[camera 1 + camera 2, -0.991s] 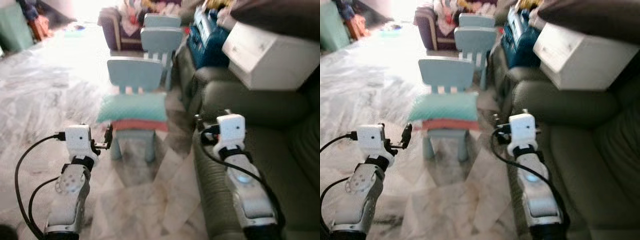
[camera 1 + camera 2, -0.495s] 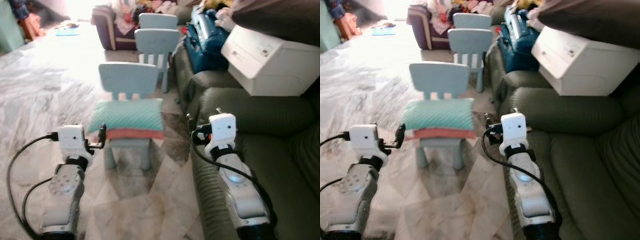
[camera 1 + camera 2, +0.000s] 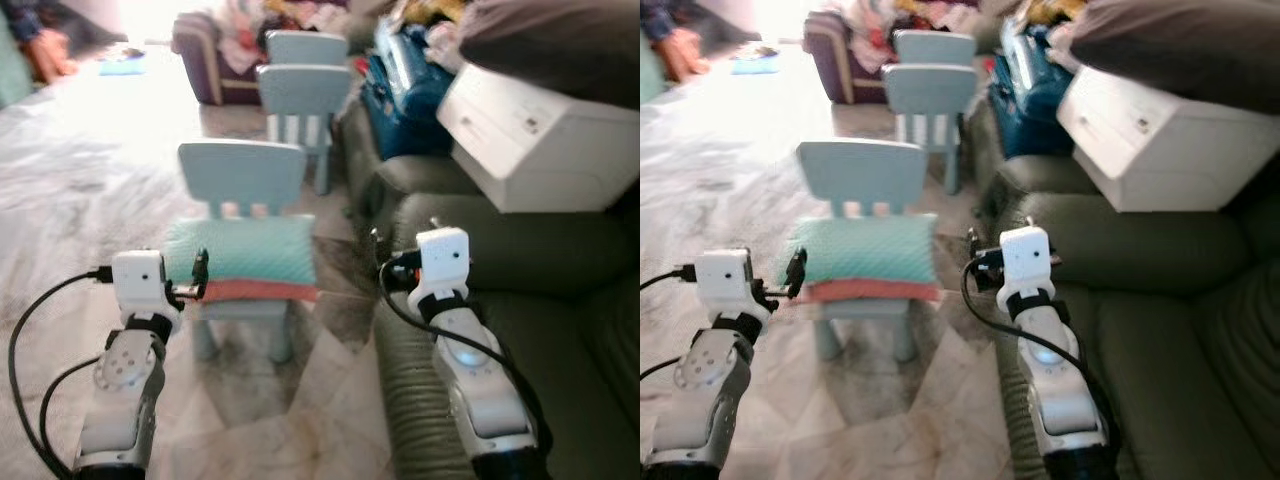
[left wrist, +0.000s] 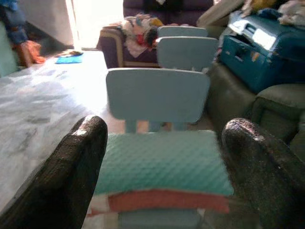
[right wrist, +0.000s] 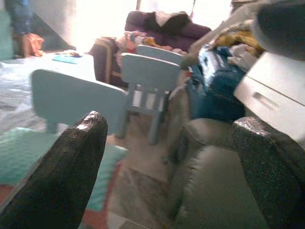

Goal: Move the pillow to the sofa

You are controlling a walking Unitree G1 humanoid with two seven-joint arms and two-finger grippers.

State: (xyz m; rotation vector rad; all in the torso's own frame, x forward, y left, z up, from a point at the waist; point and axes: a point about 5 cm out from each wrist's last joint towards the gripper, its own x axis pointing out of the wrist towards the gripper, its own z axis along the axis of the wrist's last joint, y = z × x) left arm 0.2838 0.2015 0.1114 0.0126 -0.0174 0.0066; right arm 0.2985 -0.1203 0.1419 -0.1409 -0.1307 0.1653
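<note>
A teal quilted pillow (image 3: 240, 253) is lying on a red cushion (image 3: 258, 291) atop a small pale-blue plastic chair (image 3: 243, 205), beside the dark green sofa (image 3: 560, 330). Both the left gripper (image 4: 162, 157) and right gripper (image 5: 167, 157) are hovering short of it, fingers spread. Risk: a one-sided grab is likely dragging the red cushion along or tipping the light chair.

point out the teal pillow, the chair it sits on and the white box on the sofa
teal pillow (image 3: 243, 252): left eye view, middle of its front face
light blue chair (image 3: 241, 172): left eye view, its backrest
white box (image 3: 530, 130): left eye view, its top
</note>
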